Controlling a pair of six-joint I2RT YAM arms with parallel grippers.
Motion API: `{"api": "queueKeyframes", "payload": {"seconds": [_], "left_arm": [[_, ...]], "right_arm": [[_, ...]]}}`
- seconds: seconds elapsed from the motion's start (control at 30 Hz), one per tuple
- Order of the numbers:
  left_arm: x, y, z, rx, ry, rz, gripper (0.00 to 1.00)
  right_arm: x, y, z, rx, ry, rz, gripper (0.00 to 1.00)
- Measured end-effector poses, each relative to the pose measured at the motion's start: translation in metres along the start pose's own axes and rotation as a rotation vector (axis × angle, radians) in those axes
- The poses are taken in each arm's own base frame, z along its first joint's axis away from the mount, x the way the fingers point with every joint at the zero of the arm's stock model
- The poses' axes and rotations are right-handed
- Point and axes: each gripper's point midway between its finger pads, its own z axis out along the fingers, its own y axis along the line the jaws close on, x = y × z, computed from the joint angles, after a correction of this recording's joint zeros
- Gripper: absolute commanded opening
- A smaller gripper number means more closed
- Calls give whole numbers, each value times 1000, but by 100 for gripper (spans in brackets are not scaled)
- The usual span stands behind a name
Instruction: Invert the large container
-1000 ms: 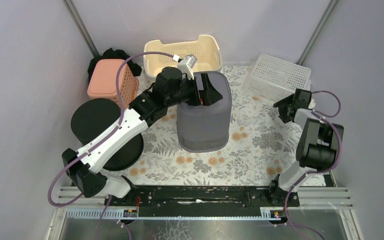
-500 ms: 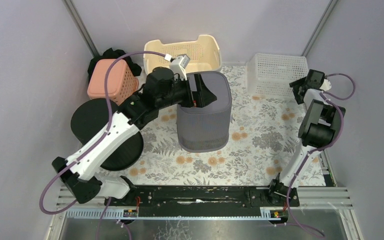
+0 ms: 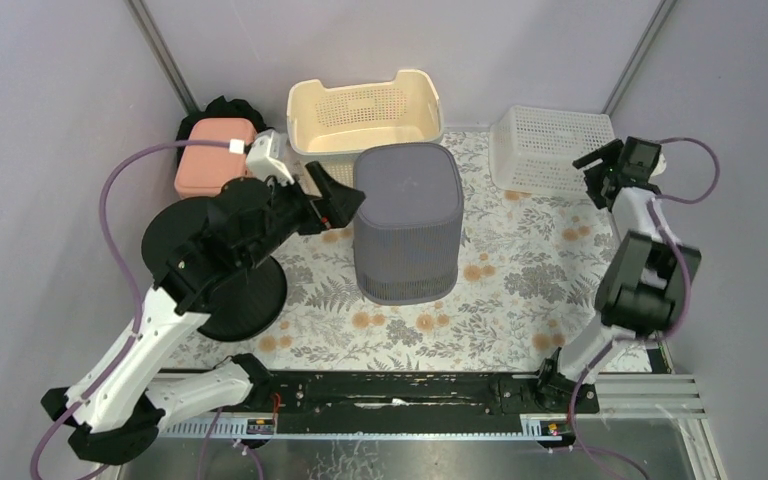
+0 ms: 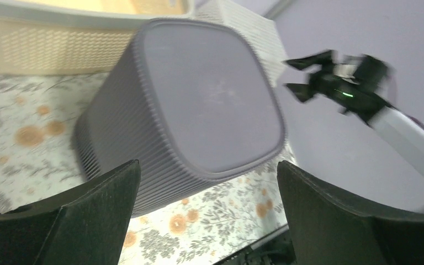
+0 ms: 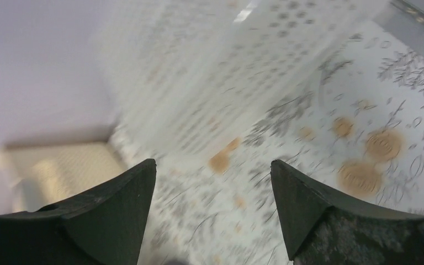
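The large grey ribbed container [image 3: 407, 222] stands upside down in the middle of the floral mat, closed base up; it also shows in the left wrist view [image 4: 193, 105]. My left gripper [image 3: 335, 195] is open and empty, just left of the container's top edge and apart from it. My right gripper [image 3: 600, 165] is open and empty at the far right, next to the white basket [image 3: 552, 148].
A cream basket [image 3: 365, 108] stands behind the grey container. A pink basket [image 3: 215, 155] and a black round container [image 3: 205, 262] are at the left. The white mesh basket fills the upper part of the right wrist view [image 5: 226, 72]. Black frame rail [image 3: 410, 390] runs along the near edge.
My left gripper has pulled back left off the grey container's top and the arm has swung away. My right gripper has lifted and moved back beside the white basket.
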Motion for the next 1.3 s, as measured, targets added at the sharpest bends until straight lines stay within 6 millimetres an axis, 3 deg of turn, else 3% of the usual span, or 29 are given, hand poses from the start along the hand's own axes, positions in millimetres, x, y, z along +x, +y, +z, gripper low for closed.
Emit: {"api": "queueKeyframes", "payload": {"seconds": [0.2, 0.27, 0.33, 0.43, 0.57, 0.67, 0.77, 0.87, 0.97, 1.2, 1.3], "left_arm": [[29, 63, 3, -214, -13, -35, 100], [45, 89, 11, -304, 11, -37, 100], [57, 108, 18, -376, 27, -37, 99], [77, 142, 27, -492, 50, -30, 98], [98, 178, 42, -607, 91, -20, 94], [115, 195, 71, -653, 134, -14, 91], [154, 204, 109, -681, 241, 13, 91], [200, 192, 147, -663, 353, 57, 92], [234, 160, 187, -597, 405, 77, 92], [260, 74, 276, -419, 390, 59, 92], [272, 53, 302, -374, 402, 67, 92]], "right_arm": [[-16, 79, -156, -361, -119, -112, 86], [-8, 95, -203, -476, -137, -156, 86], [9, 100, -237, -558, -124, -192, 88], [36, 98, -269, -619, -69, -232, 88], [57, 95, -294, -670, 1, -262, 88], [70, 98, -308, -725, 63, -265, 88], [79, 102, -322, -777, 104, -263, 89], [85, 104, -333, -811, 125, -270, 89], [89, 104, -339, -831, 145, -270, 89], [94, 103, -342, -832, 179, -257, 89], [92, 106, -346, -837, 176, -254, 89]]}}
